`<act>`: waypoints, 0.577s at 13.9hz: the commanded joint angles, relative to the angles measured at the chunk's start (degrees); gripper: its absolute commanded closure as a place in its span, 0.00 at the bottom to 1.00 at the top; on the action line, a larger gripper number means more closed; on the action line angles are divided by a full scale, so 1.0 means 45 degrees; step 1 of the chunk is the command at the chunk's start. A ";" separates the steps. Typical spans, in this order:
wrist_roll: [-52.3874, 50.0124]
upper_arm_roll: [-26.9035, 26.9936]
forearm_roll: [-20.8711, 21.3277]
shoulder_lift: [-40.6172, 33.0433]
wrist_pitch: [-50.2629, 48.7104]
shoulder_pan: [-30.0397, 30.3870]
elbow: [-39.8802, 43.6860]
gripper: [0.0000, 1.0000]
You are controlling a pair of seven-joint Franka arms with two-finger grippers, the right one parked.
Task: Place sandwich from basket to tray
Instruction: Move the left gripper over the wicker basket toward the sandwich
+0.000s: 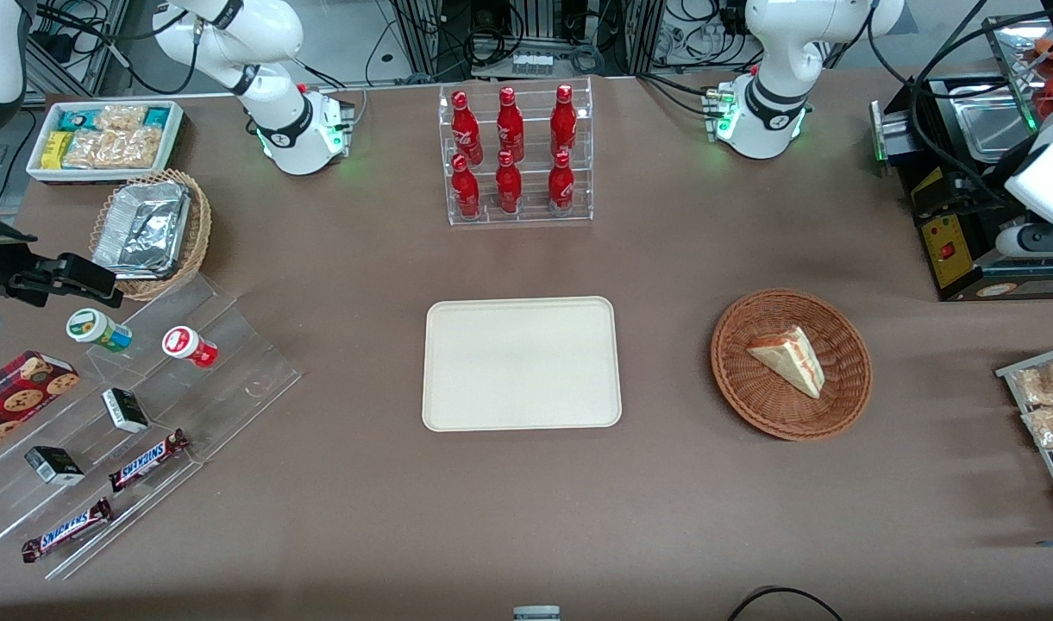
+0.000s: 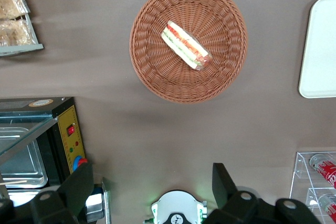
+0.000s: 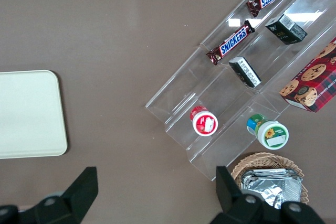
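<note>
The tray (image 1: 521,363) lies bare at the middle of the table, ready to receive, and the basket (image 1: 791,363) stands beside it toward the working arm's end. The sandwich (image 1: 789,359) rests on its side in the basket, untouched. The gripper (image 2: 152,190) hangs high above with fingers spread wide and empty, probably to approach the wedge.

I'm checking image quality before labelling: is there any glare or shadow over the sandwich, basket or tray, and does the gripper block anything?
Front view: even light, sandwich, basket and tray sharp, soft shadows only; bottle rack glints. Left wrist view: sandwich wrap shines slightly, tray cut by the frame edge; the open gripper, raised above the table beside the basket, covers neither.
</note>
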 commanded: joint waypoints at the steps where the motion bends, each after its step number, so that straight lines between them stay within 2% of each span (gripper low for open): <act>1: 0.0198 -0.0227 0.0061 -0.0298 -0.0069 0.0322 -0.0126 0.00; 6: 0.0005 -0.0188 0.0315 0.0577 0.0321 0.0302 -0.0129 0.00; 8: -0.0828 -0.0168 0.0646 0.1123 0.0614 0.0302 -0.0382 0.00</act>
